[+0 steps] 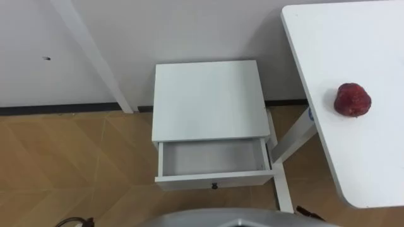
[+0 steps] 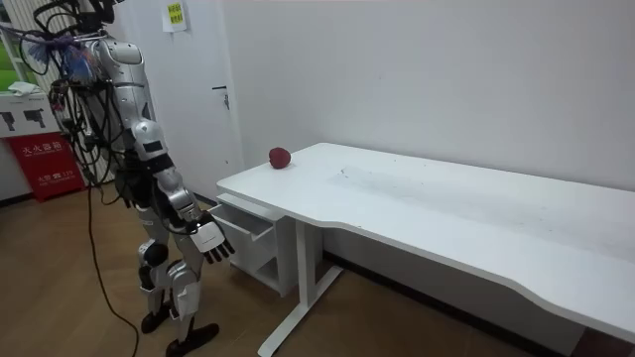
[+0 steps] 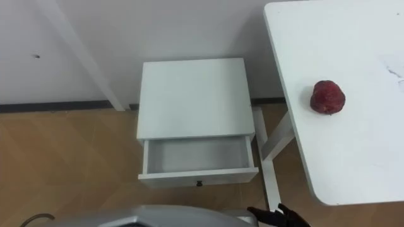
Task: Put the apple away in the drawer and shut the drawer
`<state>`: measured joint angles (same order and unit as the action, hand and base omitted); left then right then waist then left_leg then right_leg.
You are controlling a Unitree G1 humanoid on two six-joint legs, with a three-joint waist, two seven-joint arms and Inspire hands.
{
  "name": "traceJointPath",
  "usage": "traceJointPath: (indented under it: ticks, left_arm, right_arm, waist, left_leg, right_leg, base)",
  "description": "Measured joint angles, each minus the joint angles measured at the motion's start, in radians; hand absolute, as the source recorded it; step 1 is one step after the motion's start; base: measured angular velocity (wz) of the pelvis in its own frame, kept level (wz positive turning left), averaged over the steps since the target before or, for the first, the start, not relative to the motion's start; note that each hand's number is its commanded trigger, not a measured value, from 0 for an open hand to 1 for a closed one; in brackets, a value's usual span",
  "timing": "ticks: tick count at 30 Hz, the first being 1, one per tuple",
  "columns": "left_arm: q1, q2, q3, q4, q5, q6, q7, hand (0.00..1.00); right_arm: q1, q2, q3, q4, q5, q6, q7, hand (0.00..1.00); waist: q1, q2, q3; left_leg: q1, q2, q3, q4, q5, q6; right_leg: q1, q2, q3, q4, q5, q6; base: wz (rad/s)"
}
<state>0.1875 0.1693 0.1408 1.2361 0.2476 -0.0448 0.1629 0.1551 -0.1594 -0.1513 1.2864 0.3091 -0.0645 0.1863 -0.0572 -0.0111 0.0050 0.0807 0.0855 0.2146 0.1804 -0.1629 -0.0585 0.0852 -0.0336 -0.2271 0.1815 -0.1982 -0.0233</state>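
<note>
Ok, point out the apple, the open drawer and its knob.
apple (image 1: pixel 352 99), left eye view, middle of the fruit.
drawer (image 1: pixel 211 157), left eye view, its bare inside floor.
knob (image 1: pixel 214 185), left eye view, its dark centre.

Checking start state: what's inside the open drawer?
The drawer stands pulled out; the part of its floor that shows is bare grey, nothing in it. Whatever lies further back is covered by the cabinet top. The apple lies on the white table.
</note>
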Motion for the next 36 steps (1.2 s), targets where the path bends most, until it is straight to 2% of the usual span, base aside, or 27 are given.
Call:
traceJointPath:
  ticks: [8,12,14,19,22,31,36]
  left_arm:
    - [-0.015,0.000,0.002,-0.006,-0.004,-0.002,0.001,0.00]
    - [-0.021,0.000,0.006,0.002,-0.040,-0.013,0.000,0.00]
    - [-0.020,0.000,0.023,0.002,-0.055,-0.022,0.001,0.00]
    - [0.015,0.001,0.136,0.004,-0.061,-0.030,0.013,0.00]
    - [0.029,0.001,0.153,0.005,-0.065,-0.028,0.023,0.00]
    - [0.060,0.003,0.169,0.014,-0.130,-0.027,0.028,0.00]
    - [0.058,0.012,0.171,0.000,-0.130,-0.027,0.028,0.00]
  right_arm:
    - [0.001,0.000,0.000,-0.004,0.007,0.000,-0.023,0.00]
    - [0.000,0.000,-0.014,0.003,0.102,0.000,-0.045,0.00]
    - [0.001,0.007,-0.074,-0.001,0.177,0.000,-0.058,0.00]
    - [0.006,0.009,-0.294,0.000,0.466,-0.001,-0.119,0.00]
    - [0.024,0.007,-0.369,0.002,0.583,0.001,-0.142,0.00]
    - [0.044,0.010,-0.527,-0.010,0.809,-0.003,-0.237,0.00]
    - [0.045,0.010,-0.549,-0.027,0.928,-0.013,-0.295,0.00]
  waist:
    - [0.004,0.000,-0.0005]
    - [0.003,-0.003,-0.0011]
    - [-0.004,-0.004,-0.0010]
    - [-0.029,-0.011,-0.0021]
    - [-0.046,-0.015,-0.0043]
    - [-0.085,-0.032,-0.0064]
    - [-0.088,-0.042,-0.0061]
  left_leg:
    - [0.001,-0.006,0.004,-0.001,0.000,0.000]
    - [0.005,-0.008,0.004,-0.001,-0.001,0.001]
    - [0.010,-0.008,0.005,-0.008,0.000,0.001]
    - [0.026,-0.009,0.016,-0.021,-0.001,0.001]
    - [0.030,-0.009,0.025,-0.021,-0.003,0.000]
    - [0.038,-0.010,0.028,-0.020,-0.005,0.001]
    - [0.033,-0.010,0.037,-0.020,-0.008,0.000]
  right_leg:
    - [-0.003,-0.001,0.007,0.000,-0.002,0.004]
    - [-0.003,-0.002,0.013,0.004,-0.003,0.005]
    - [0.000,-0.001,0.014,0.004,-0.003,0.005]
    - [0.003,0.001,0.030,0.002,-0.007,0.007]
    - [0.004,0.000,0.034,0.003,-0.007,0.008]
    - [-0.001,0.000,0.057,0.008,-0.009,0.010]
    - [-0.013,0.001,0.066,0.014,-0.010,0.012]
  base:
    - [-0.01]
    - [-0.03]
    - [0.00]
    - [-0.07]
    - [-0.07]
    - [-0.07]
    - [-0.06]
